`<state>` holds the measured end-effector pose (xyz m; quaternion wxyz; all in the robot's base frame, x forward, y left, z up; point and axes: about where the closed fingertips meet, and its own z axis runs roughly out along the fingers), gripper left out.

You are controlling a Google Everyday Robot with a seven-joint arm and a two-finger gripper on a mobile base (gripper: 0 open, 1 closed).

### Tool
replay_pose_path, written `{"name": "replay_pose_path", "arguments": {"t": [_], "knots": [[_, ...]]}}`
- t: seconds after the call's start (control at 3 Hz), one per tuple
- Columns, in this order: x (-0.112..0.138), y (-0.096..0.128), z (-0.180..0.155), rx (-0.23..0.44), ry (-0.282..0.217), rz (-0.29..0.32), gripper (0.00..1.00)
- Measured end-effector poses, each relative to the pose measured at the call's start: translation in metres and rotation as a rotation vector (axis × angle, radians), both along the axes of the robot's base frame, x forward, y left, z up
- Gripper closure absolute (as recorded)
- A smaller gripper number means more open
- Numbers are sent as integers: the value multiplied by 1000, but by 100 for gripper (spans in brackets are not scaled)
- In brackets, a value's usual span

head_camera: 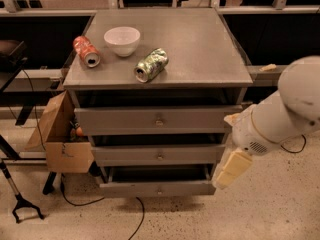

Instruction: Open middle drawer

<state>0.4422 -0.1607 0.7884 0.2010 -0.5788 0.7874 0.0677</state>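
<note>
The grey metal cabinet (pixel 200 44) has three drawers stacked one above another. The middle drawer (pixel 125 155) has a flat front with a small round knob (pixel 160 156) at its centre, and a dark gap shows above it. The top drawer (pixel 120 120) and the bottom drawer (pixel 130 189) sit above and below it. My white arm (pixel 280 114) reaches in from the right. My gripper (pixel 231 169), its cream end pointing down-left, hangs in front of the right ends of the middle and bottom drawers, well right of the knob.
On the cabinet top lie a red can (pixel 86 51), a white bowl (pixel 122 40) and a green can (pixel 151 64). An open cardboard box (pixel 57 144) stands against the cabinet's left side. Cables (pixel 135 224) and a black stand foot (pixel 22 209) lie on the speckled floor.
</note>
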Motion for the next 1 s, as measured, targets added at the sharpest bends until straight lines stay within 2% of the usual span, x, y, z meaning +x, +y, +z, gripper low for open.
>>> {"name": "replay_pose_path", "arguments": {"t": [0.33,0.67,1.0], "knots": [[5,33,-93,107,68,-4,0],[49,69,-164,208,62,-14,0],[61,74,-197,251,62,-54,0]]}}
